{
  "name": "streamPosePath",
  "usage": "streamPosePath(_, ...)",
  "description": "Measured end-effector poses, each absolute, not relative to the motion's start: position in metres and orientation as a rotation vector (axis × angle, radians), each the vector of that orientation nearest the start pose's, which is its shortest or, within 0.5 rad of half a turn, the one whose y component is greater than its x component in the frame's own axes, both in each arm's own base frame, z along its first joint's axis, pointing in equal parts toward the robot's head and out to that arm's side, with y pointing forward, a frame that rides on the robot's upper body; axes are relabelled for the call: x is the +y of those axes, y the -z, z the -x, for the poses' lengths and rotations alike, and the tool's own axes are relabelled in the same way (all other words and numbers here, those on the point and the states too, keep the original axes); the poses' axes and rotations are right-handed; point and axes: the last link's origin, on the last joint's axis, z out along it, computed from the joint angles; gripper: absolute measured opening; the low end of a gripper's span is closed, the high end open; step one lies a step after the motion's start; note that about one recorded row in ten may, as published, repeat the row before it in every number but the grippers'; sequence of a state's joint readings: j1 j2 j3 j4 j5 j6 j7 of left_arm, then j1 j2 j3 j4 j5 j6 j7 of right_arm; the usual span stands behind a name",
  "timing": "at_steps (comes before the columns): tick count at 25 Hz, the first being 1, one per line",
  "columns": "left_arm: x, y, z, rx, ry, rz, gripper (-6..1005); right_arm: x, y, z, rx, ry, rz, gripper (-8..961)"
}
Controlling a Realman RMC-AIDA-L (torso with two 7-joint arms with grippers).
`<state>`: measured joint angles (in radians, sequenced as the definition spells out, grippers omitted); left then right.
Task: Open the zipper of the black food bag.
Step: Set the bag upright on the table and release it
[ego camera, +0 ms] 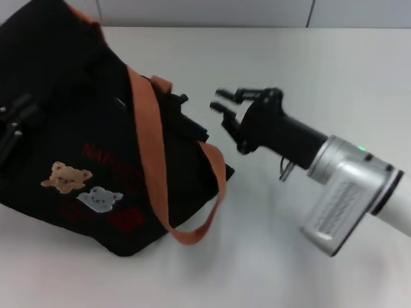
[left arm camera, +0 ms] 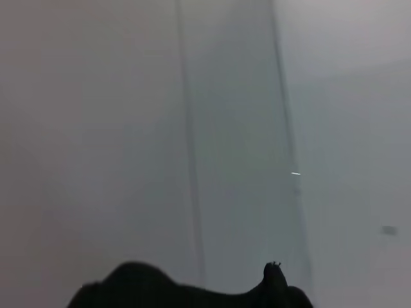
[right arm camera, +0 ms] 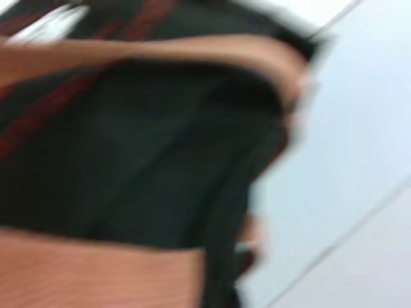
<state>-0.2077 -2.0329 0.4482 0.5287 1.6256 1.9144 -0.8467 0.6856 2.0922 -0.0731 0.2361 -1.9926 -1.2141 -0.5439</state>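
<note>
The black food bag (ego camera: 96,138) is tilted on the white tabletop (ego camera: 308,70), bear patches (ego camera: 80,186) and red lettering facing up. One orange strap (ego camera: 151,160) runs down across its front and loops out onto the tabletop near the bag's near corner.

The right gripper (ego camera: 223,101) sits just beside the bag's top edge, jaws shut and empty, pointed at the dark folds where the zipper prob. runs. The left gripper (ego camera: 14,128) appears as black hardware at the bag's far side, across from the right jaws; can't tell if it's open or shut. The left wrist view gives only wall and a dark hump of fabric.

Risks: the zipper pull isn't clearly visible, so the jaws could pinch loose fabric or the strap instead. The bag is soft and slumped; w/o a firm hold opposite, a pull would likely drag the whole bag rather than run the zip.

Room: open tabletop behind and to the outer side of the right jaws, so retreat is easy. Ahead it's tight, with strap and folded fabric crowding the entry.
</note>
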Motion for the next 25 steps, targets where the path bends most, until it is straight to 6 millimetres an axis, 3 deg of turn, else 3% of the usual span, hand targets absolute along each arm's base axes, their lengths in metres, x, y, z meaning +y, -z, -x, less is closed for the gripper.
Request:
streamPosePath(6, 0.207, -0.054, 0.342, -0.337, 1.05, 2.056, 98, 0.328, 0.073, -0.214, -0.382, -0.745, 1.981, 169)
streamPosePath(7, 0.204, -0.05, 0.345, -0.36, 1.04, 2.045, 98, 0.336, 0.06, -0.217, -0.271, -0.794, 1.93, 287)
streamPosePath(8, 0.198, -0.041, 0.348, -0.4, 1.028, 2.026, 98, 0.339, 0.055, -0.219, -0.226, -0.812, 1.912, 405)
streamPosePath(15, 0.189, -0.011, 0.35, -0.463, 1.014, 1.986, 98, 0.35, 0.034, -0.229, -0.011, -0.898, 1.806, 621)
streamPosePath(18, 0.193, -0.001, 0.343, -0.477, 1.045, 1.981, 98, 0.351, 0.024, -0.237, 0.081, -0.935, 1.745, 622)
streamPosePath(22, 0.223, 0.031, 0.32, -0.495, 1.072, 2.014, 98, 0.346, 0.0, -0.258, 0.238, -1.022, 1.596, 624)
streamPosePath(25, 0.231, 0.037, 0.315, -0.508, 1.069, 2.026, 96, 0.341, -0.012, -0.27, 0.291, -1.054, 1.543, 625)
